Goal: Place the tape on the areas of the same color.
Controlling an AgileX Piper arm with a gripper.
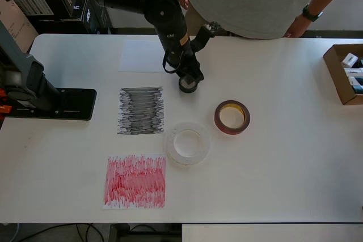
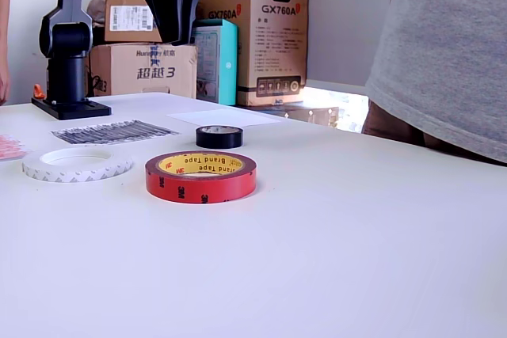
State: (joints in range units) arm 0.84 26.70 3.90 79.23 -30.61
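Robot gripper hangs above the black roll, holding nothing; jaw opening cannot be told.
The roll lies flat, right of the black patch overhead; likely light, stiff, best pinched across its rim.

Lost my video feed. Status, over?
End effector above black tape, holding nothing; jaw state unclear. All three rolls on bare table, none on patches. Nothing blocking the black patch.

Black roll partly under the arm overhead; arm partly cropped at top edge.
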